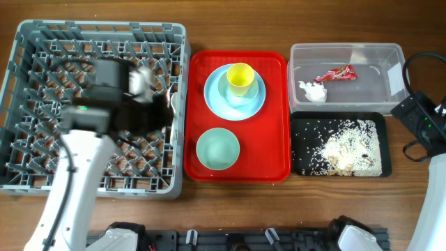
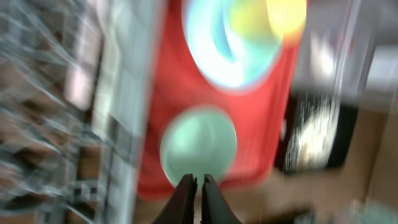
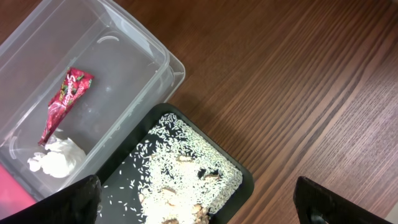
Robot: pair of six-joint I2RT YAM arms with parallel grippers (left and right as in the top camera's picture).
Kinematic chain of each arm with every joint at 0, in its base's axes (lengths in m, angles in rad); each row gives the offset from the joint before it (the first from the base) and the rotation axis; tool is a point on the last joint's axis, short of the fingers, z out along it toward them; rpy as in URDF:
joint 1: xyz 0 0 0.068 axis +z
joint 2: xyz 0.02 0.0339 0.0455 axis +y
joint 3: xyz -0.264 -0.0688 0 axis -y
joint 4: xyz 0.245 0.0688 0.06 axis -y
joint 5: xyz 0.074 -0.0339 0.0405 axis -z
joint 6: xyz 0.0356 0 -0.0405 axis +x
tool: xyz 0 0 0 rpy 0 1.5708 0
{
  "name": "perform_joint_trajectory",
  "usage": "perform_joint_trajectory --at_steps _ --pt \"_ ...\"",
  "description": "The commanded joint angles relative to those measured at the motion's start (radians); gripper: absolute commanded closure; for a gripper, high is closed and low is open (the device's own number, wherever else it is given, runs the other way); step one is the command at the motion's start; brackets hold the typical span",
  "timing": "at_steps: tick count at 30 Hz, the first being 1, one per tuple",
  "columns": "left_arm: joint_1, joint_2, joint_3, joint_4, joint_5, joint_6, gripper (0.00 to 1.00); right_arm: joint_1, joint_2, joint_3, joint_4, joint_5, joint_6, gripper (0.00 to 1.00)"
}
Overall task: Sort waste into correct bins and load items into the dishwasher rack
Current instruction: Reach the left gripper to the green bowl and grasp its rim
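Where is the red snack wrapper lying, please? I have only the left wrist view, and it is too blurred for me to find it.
Observer: The red snack wrapper lies inside the clear tub, close to the crumpled white napkin.
Operator: Thank you. Is the rice in that tub as well?
Observer: No. The rice is spread in the black tray, which sits just in front of the tub.
Operator: And could you tell me where the yellow cup stands?
Observer: The yellow cup stands upright in what looks like the light blue bowl on the plate, at the far end of the red tray.
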Motion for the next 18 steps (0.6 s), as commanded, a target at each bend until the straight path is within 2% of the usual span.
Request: perform_joint_trajectory --at_steps 1,2,4,5,10,14,16,18 --pt "-0.192 0.011 -0.119 0.006 -0.050 -0.009 0.90 -0.003 0.005 0.018 0.003 0.003 0.007 0.00" --pt "-0.245 0.012 -0.150 0.011 -0.096 -0.035 0.85 -0.003 0.005 0.018 0.003 0.003 0.007 0.00" --pt "-0.357 0.013 -0.208 0.024 -0.146 -0.059 0.68 -0.003 0.005 0.018 0.003 0.003 0.007 0.00" --pt "-0.415 0.013 -0.229 0.036 -0.156 -0.060 0.64 -0.003 0.005 0.018 0.003 0.003 0.007 0.00" --pt "-0.629 0.016 -0.249 0.158 -0.268 -0.135 0.64 -0.003 0.005 0.018 0.003 0.003 0.007 0.00" --pt "-0.787 0.046 -0.249 0.277 -0.461 -0.135 0.56 -0.003 0.005 0.018 0.003 0.003 0.008 0.00" --pt "-0.828 0.072 -0.249 0.310 -0.524 -0.135 0.58 -0.003 0.006 0.018 0.003 0.003 0.008 0.00" --pt "-0.851 0.106 -0.249 0.350 -0.548 -0.127 0.64 -0.003 0.007 0.018 0.003 0.003 0.007 0.00"
